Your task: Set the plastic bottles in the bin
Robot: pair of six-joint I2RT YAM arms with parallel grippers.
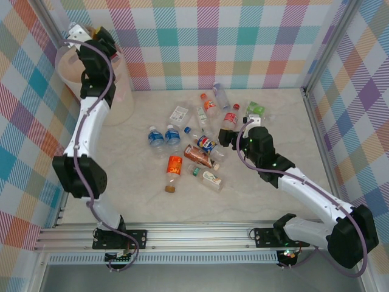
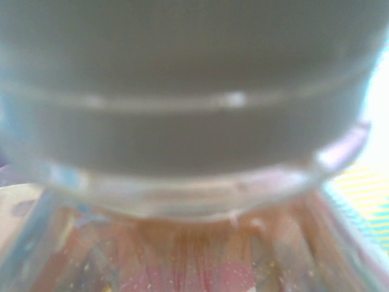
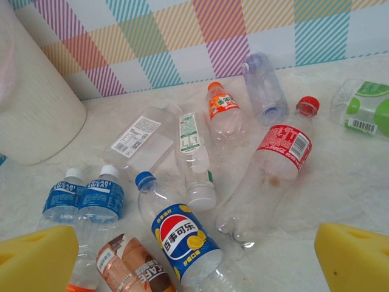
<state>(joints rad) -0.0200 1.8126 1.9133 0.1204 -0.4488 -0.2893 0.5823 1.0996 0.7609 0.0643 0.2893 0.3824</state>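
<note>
Table: I see bare marble along the near edge; checked walls on three sides.
Bin: far left corner.
Plastic bottles: strewn mid-table.
Left gripper: above the bin. A blurred grey-capped bottle crowds my wrist camera, and I can't tell the grip.
Right gripper: pads spread wide over the Pepsi bottle, with the Coca-Cola bottle just beside it.

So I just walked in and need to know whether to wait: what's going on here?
Two robot arms are moving plastic bottles from a table into a bin. The left arm reaches over the bin, and a bottle sits blurred right against its wrist camera, so it seems to be holding one. The right arm's fingers hang open and empty above the pile. About a dozen bottles lie on the table.
</note>
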